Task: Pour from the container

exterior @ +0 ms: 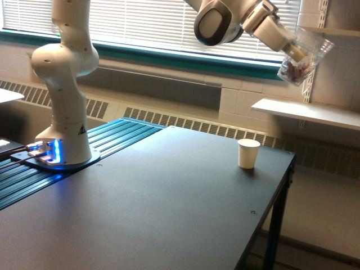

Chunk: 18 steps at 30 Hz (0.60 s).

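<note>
Clear, see-through rounded plastic container (pixel 304 56), holding small dark and multicoloured bits, hangs tilted high above the dark matte surface (pixel 169 208), carried at the end of the white robot arm (pixel 64 84). The gripper (pixel 293 49) meets the container's upper side; its fingers are clamped on the wall, since the container hangs in the air with nothing else holding it. A small opaque white paper cup (pixel 248 153) stands upright on the surface, below the container and toward the exterior view's left of it, well apart. The bits lie heaped in the container's lower end; none is seen falling. Judged so, pouring is not yet done: the container appears to need lowering and aligning over the cup, then further tipping.
</note>
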{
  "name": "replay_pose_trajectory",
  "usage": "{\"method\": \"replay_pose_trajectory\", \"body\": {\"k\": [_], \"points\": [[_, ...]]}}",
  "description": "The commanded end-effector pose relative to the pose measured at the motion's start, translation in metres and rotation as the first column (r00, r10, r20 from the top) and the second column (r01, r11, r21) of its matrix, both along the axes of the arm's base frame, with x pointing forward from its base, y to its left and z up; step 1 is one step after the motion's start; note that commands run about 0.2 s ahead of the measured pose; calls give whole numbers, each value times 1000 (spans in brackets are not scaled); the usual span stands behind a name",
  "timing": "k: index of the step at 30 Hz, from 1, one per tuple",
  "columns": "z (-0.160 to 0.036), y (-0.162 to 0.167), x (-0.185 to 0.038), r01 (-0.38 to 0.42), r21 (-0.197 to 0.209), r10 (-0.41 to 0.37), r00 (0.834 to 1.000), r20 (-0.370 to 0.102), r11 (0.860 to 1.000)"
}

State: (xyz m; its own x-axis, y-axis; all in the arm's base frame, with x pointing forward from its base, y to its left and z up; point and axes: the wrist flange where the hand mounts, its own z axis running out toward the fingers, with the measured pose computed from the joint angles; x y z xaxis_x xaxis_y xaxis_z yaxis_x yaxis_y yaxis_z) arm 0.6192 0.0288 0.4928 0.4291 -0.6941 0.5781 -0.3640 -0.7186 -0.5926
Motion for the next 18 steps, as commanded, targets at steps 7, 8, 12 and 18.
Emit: {"method": "replay_pose_trajectory", "body": {"k": [7,8,12,18], "points": [[-10,-14,-13,156,245,-141,987,-80,957],[-11,-11,-15,161,262,-143,986,-88,951],[-16,0,-26,204,352,-171,978,-122,914],[-34,26,-51,256,450,-194,964,-180,856]]}}
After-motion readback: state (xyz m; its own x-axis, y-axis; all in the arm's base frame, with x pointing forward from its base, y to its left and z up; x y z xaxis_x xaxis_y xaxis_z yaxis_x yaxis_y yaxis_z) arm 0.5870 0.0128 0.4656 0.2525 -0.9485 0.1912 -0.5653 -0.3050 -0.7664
